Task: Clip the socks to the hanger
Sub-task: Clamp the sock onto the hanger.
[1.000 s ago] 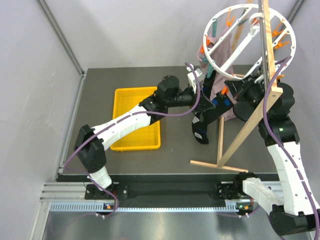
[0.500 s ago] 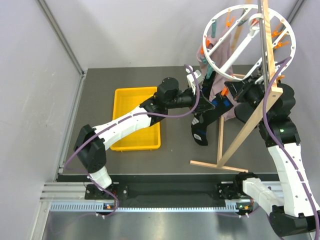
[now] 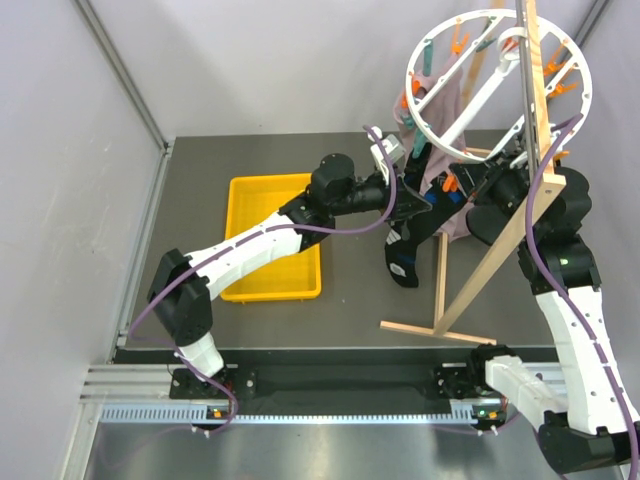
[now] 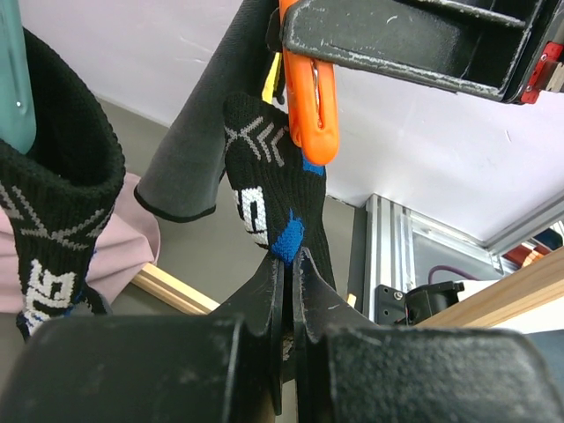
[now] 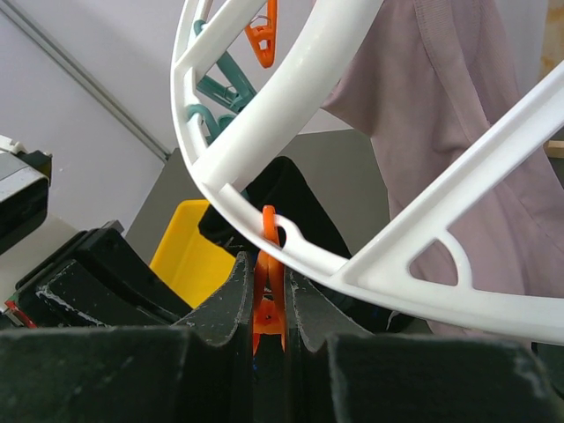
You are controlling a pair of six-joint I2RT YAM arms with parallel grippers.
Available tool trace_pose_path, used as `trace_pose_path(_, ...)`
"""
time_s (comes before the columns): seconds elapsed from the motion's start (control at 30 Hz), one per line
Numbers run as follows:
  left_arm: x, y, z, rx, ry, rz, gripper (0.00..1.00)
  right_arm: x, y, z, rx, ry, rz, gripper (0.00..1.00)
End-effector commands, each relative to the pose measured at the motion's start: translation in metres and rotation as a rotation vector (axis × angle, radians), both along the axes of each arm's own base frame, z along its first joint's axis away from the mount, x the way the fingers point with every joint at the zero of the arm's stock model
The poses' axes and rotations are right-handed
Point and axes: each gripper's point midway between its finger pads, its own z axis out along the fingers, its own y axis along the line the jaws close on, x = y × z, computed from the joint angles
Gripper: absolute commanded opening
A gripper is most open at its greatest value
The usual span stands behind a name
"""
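Step in hand: you are feeding the edge of a sock (image 4: 264, 176) into an orange clip (image 4: 313, 97) on the rim of the hanger (image 3: 418, 110).
Left claw (image 4: 288, 264): you are pinching the sock low down, fingers closed on the fabric, and lifting its upper end to the clip's tip.
Right claw (image 5: 267, 291): you are squeezing the orange clip's handles, fingers shut on it just under the white ring.
Where the socks are: the held sock is hanging above the desk (image 3: 350, 300), touching the clip; the other sock (image 4: 53, 203) is hanging beside it from a teal clip (image 4: 16, 70).
What you cannot tell: whether fabric is actually lying between the clip's jaws; the tip is overlapping the sock in the left wrist view.
Doing it well: you are aiming for a deep bite, so push the edge well up before letting the clip close.
Risk: the mauve cloth (image 5: 458, 132) is hanging close, and a shallow bite is likely to slip.
Release order: right claw first, then left.
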Motion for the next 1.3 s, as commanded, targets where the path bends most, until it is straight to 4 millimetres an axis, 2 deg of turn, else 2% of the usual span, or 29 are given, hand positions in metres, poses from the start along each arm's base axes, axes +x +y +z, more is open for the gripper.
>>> trace_pose_path(0.0,-0.008,0.011,0.035,-0.07,-0.067,-0.004,0.0,-0.01,0.011,-0.009,-0.004,0.04,0.076,0.0)
trace_pose_path(0.13,-0.014,0.016,0.021,-0.049,-0.052,-0.015,0.0,-0.009,0.01,-0.009,-0.01,0.04,0.072,0.0)
trace_pose_path(0.4,-0.02,0.028,0.035,-0.069,-0.091,0.007,0.0,-0.008,0.01,-0.011,-0.007,0.045,0.075,0.0)
trace_pose_path(1.27,-0.01,0.011,0.047,-0.113,-0.086,-0.015,0.0,-0.009,0.013,-0.014,-0.002,0.053,0.09,0.0)
